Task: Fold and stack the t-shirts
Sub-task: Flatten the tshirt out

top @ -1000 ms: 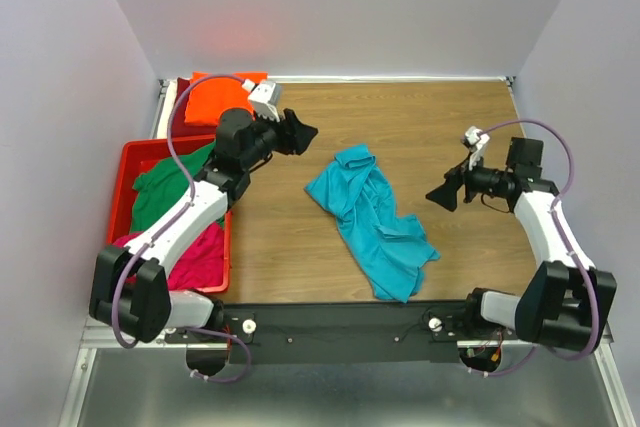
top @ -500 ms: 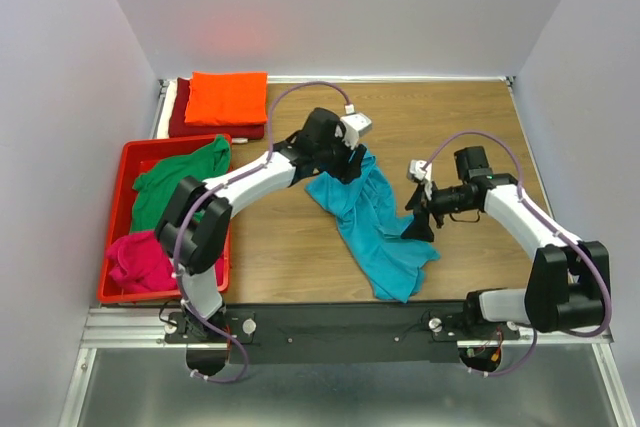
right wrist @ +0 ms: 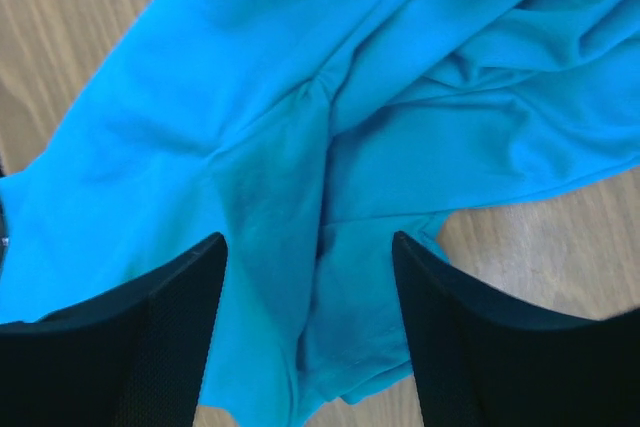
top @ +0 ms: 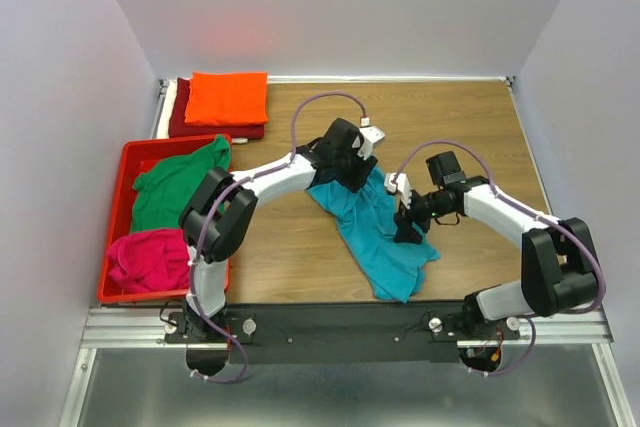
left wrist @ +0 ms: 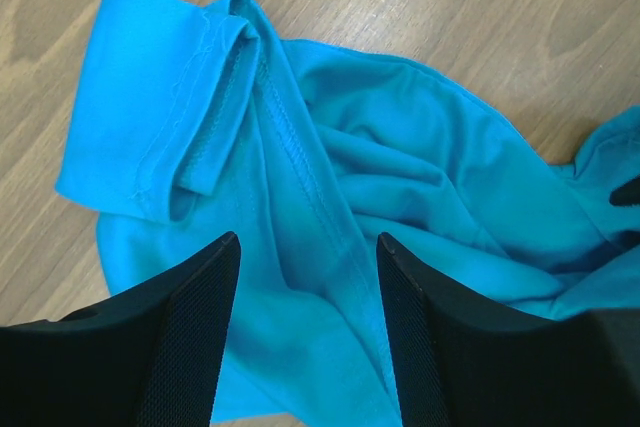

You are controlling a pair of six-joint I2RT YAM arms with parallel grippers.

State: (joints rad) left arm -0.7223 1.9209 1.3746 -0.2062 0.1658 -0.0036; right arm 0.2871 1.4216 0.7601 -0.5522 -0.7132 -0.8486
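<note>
Clothing is held in the single red crate [top: 150, 145]: one green t-shirt [top: 170, 189], one magenta t-shirt [top: 150, 259]; left tool [left wrist: 305, 267] and right tool [right wrist: 310, 257] are spread above one turquoise t-shirt [top: 378, 242].

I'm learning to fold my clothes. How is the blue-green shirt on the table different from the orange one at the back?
The turquoise shirt is crumpled; the orange shirt is folded into a neat rectangle. The turquoise shirt lies alone mid-table; the orange shirt sits on a dark red shirt at the back left. The left gripper and right gripper, both open, are over the turquoise shirt, none near the orange shirt. Both are plain, one colour.
</note>
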